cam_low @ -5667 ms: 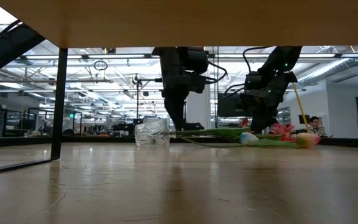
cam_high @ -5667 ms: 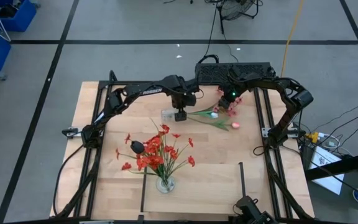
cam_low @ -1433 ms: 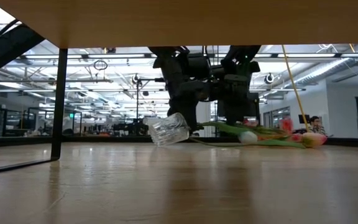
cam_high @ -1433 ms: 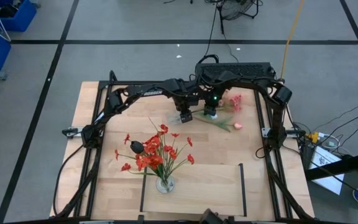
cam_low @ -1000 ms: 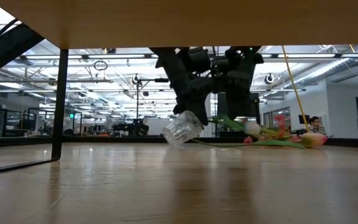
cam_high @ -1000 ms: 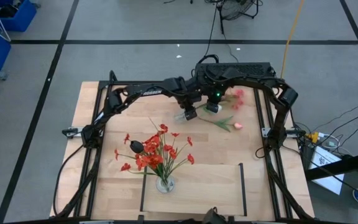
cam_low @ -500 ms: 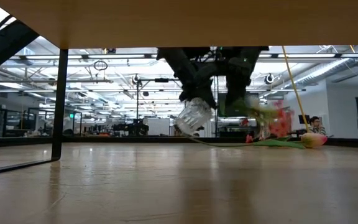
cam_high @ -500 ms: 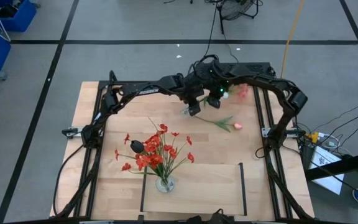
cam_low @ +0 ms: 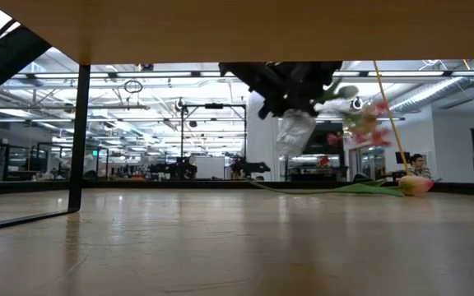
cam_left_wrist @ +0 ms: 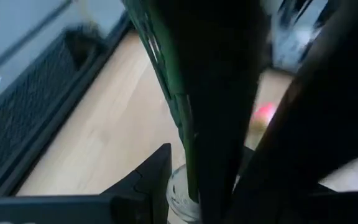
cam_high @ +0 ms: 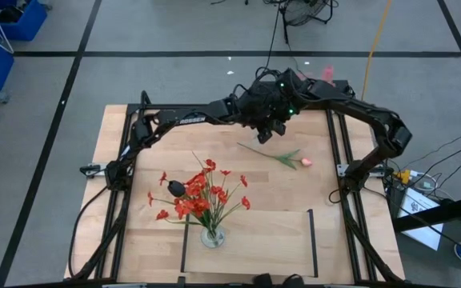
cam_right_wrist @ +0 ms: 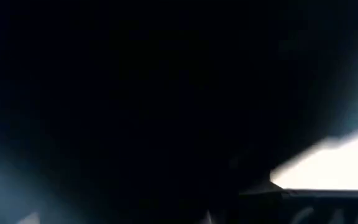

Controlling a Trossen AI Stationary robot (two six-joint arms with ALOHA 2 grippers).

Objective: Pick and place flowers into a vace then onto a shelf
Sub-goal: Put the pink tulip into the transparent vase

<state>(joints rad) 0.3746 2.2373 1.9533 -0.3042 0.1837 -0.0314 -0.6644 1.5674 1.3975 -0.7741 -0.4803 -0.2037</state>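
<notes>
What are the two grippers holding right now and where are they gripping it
The left gripper holds a clear glass vase aloft, by its upper part. The right gripper is shut on flower stems; the exact spot is hidden.

Bench centre: a tulip stem (cam_high: 278, 156) lies across it. Near edge: shelf (cam_high: 254, 240) rails and a vase of red flowers (cam_high: 202, 196) obstruct; right side open.
</notes>
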